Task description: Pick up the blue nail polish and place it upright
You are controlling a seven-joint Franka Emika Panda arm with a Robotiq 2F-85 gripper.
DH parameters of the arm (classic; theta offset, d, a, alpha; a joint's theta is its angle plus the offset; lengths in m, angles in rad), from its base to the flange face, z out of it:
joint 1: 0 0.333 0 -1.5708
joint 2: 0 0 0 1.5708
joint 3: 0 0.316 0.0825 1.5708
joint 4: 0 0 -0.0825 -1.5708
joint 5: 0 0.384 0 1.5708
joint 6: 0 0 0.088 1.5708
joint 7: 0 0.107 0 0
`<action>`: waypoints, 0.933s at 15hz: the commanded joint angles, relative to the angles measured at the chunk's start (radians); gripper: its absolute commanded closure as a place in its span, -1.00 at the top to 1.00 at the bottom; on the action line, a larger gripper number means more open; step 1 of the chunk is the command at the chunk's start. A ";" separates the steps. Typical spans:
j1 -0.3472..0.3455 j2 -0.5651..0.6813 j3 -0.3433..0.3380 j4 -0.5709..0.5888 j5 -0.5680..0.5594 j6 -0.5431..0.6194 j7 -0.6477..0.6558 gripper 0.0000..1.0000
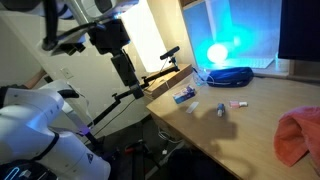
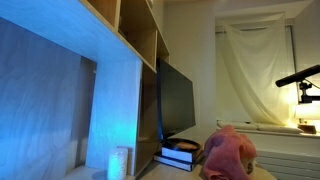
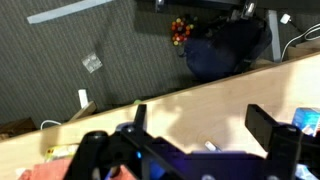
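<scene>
A blue and white bottle-like thing (image 1: 183, 96) lies on its side near the wooden table's left edge; I take it for the blue nail polish. In the wrist view a blue thing (image 3: 306, 118) shows at the right edge. My gripper (image 1: 126, 72) hangs in the air above the table. In the wrist view the gripper (image 3: 200, 125) is open and empty above the tabletop. A small pale item (image 3: 210, 146) lies on the wood between the fingers, far below them.
Small bottles (image 1: 220, 108) and a pink item (image 1: 237, 103) lie mid-table. A dark oval pouch (image 1: 226, 73) sits by a blue lamp. A pink cloth (image 1: 299, 136) lies at the near right and also shows in an exterior view (image 2: 228, 150) beside a monitor (image 2: 176, 100).
</scene>
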 commanded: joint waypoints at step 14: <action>0.163 0.118 0.197 0.246 -0.010 0.080 0.052 1.00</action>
